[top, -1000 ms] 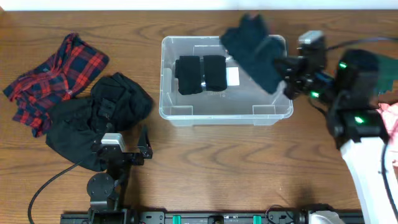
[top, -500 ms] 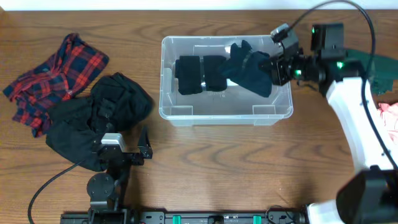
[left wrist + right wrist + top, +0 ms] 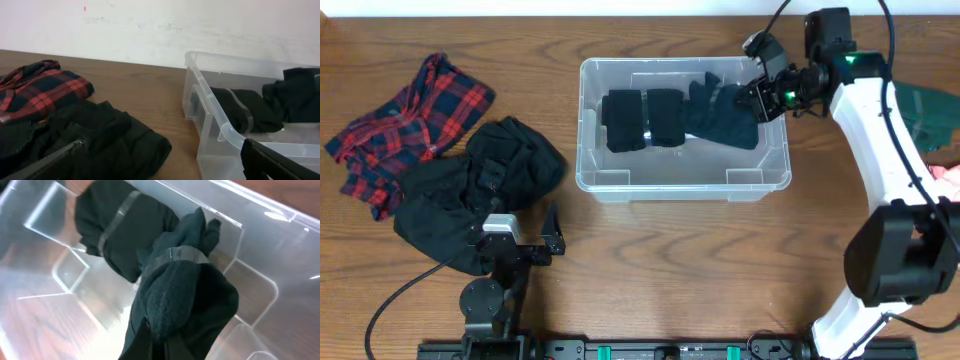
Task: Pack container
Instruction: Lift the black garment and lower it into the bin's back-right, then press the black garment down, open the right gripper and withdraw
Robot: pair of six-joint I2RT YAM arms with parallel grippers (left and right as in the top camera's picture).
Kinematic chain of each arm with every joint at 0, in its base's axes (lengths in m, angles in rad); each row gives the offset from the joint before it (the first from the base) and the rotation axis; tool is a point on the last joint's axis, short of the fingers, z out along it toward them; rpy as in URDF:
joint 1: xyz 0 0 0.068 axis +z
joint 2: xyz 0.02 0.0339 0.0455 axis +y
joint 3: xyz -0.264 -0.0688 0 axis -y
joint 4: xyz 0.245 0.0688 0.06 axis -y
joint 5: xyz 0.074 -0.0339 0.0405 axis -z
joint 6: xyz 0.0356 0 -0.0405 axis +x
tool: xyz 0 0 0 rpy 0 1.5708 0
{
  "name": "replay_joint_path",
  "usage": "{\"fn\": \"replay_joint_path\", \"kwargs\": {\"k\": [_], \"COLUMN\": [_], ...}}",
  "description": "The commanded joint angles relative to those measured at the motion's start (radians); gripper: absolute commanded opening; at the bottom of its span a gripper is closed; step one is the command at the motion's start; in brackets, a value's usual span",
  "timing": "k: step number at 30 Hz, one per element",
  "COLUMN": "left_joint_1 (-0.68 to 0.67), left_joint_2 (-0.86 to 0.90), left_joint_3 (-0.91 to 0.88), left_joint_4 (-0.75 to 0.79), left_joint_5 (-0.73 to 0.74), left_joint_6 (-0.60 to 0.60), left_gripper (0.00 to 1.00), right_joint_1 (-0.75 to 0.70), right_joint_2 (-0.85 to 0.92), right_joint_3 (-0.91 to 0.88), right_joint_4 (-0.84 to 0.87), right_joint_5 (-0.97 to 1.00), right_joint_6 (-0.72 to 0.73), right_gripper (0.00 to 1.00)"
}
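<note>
Box: clear plastic box with round corners [image 3: 680, 186] sits mid-table | Right gripper [image 3: 758, 100]: squeezed tight on dark soft cloth [image 3: 725, 118], high in the box beside one black bundle [image 3: 645, 120], likely to pack neatly | Left gripper [image 3: 550, 238]: wide open, holds nothing, by black clothes pile [image 3: 480, 190].

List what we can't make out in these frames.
Right gripper fingertips: right wrist view, buried in the dark garment it clamps.
Container floor: overhead, back half covered by that garment and the black bundle.
Pink item: overhead, cut off by the right edge; unidentifiable.
Black heap: crumpled, garment type unclear in overhead and left wrist views.
</note>
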Motion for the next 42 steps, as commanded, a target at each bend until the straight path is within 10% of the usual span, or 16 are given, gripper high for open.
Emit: {"fn": "replay_joint_path", "kwargs": {"k": [1, 9, 12, 17, 25, 32, 42], "left_joint_1": [0.005, 0.005, 0.005, 0.005, 0.005, 0.005, 0.005], "left_joint_2": [-0.001, -0.001, -0.001, -0.001, -0.001, -0.001, -0.001], "left_joint_3": [-0.018, -0.018, -0.018, -0.018, -0.018, -0.018, -0.018], "left_joint_4": [-0.034, -0.034, -0.034, -0.034, -0.034, -0.034, -0.034], "left_joint_5": [0.018, 0.018, 0.018, 0.018, 0.018, 0.018, 0.018], "left_joint_6": [-0.002, -0.002, -0.002, -0.002, -0.002, -0.002, -0.002], "left_gripper": [0.98, 0.98, 0.98, 0.98, 0.98, 0.98, 0.98], "right_joint_1": [-0.021, -0.042, -0.039, -0.028, 0.005, 0.081, 0.199], "right_joint_2": [0.013, 0.013, 0.013, 0.013, 0.013, 0.013, 0.013], "right_joint_3": [0.031, 0.035, 0.035, 0.035, 0.064, 0.211, 0.178], "right_joint_4": [0.016, 0.069, 0.096, 0.122, 0.071, -0.195, -0.391], "right_joint_5": [0.013, 0.059, 0.069, 0.077, 0.128, 0.303, 0.617], "right_joint_6": [-0.02, -0.02, -0.02, -0.02, 0.026, 0.18, 0.388], "right_gripper": [0.01, 0.05, 0.77, 0.86, 0.73, 0.04, 0.01]}}
